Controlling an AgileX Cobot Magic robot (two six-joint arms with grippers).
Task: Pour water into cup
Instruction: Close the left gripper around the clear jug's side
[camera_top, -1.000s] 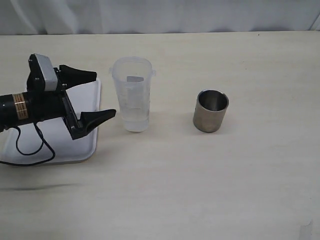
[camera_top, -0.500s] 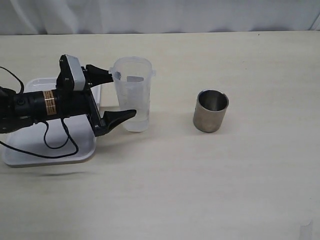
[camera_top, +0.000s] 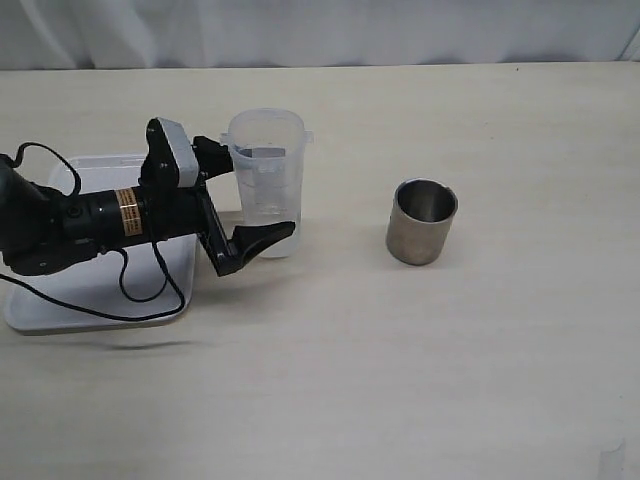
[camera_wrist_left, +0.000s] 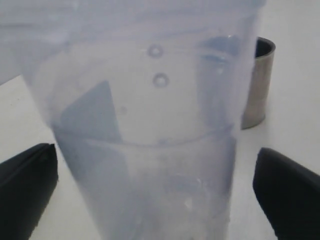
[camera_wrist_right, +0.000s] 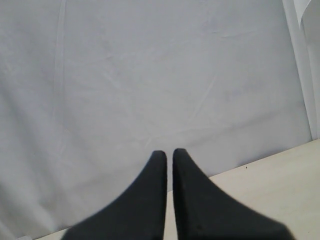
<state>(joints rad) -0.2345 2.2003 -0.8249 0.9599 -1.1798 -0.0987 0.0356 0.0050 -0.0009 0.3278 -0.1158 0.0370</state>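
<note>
On the pale wood-grain table (camera_top: 420, 380), the translucent beaker (camera_top: 266, 175) is standing upright left of centre. It is holding the water (camera_top: 270, 238), a clear body reaching well up its sides. The cup (camera_top: 422, 222) is standing upright well apart to the beaker's right, with bare tabletop lying between the two.

The left gripper (camera_top: 258, 195) is reaching in sideways from the left. Its jaws are spread wide and are flanking the beaker, one finger (camera_top: 222, 152) near the rim on the far side and the other (camera_top: 262, 238) low on the near side. In the left wrist view the beaker (camera_wrist_left: 150, 125) is filling the frame between the two black fingers (camera_wrist_left: 25, 190), with table showing in the gap on each side, so no contact is being made. The waterline is showing roughly midway down that view, and the cup (camera_wrist_left: 259, 82) is showing behind.

The left arm is passing over a white tray (camera_top: 50, 315), and a black cable (camera_top: 150, 300) is looping down across it.

A white wrinkled curtain (camera_top: 320, 30) is hanging along the table's far edge. The right gripper (camera_wrist_right: 169, 156) is facing this curtain (camera_wrist_right: 150, 75), with its fingers drawn together to a thin slit and holding nothing.
</note>
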